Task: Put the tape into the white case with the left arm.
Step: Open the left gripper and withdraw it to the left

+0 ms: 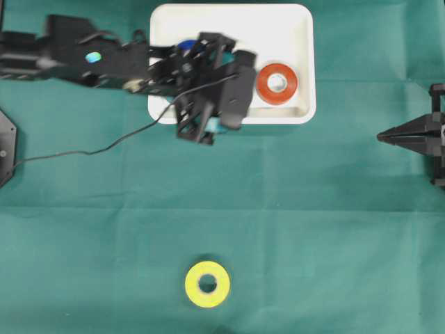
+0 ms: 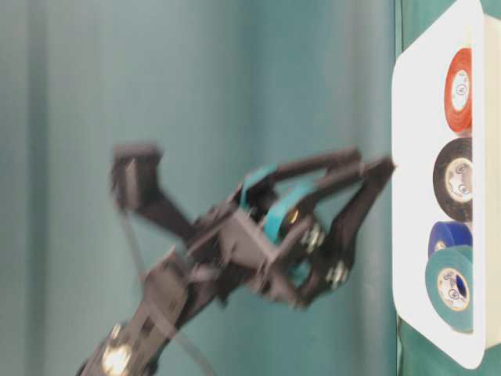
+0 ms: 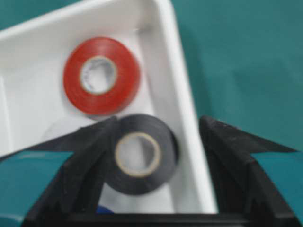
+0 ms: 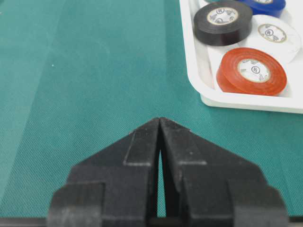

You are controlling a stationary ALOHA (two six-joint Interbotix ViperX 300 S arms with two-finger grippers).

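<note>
Left end effector (image 3: 156, 156): your teal-patched fingers (image 3: 85, 161) stand apart with nothing between them; in the left wrist view they frame the black roll (image 3: 139, 153) from above without touching it
Left arm (image 1: 104, 59): you see it reach in from the left of the overhead view, its blurred head over the case's near-left part
Case (image 1: 299, 28): white, shallow, sits at the top middle of the green surface (image 1: 313, 229)
Black roll: lies flat inside the case, close to the rim, just beside the red roll (image 3: 102, 75)
Red roll: flat in the case toward its right end, clear of the arm in the overhead view
Other rolls in the case: the right wrist view shows you a white roll (image 4: 274, 35) beside the red one and a blue roll (image 4: 265, 5) at the far edge; the table-level view adds a teal roll (image 2: 450, 288) overlapping the blue
Yellow roll (image 1: 207, 284): lies flat on the surface at the bottom middle, well apart from the case
Right end effector (image 4: 160, 124): your plain black fingers meet at the tips, holding nothing; it rests at the right edge of the overhead view, pointing toward the middle, well apart from the case
Cable (image 1: 104, 147): a thin black wire trails from the left arm across the cloth to the left edge
</note>
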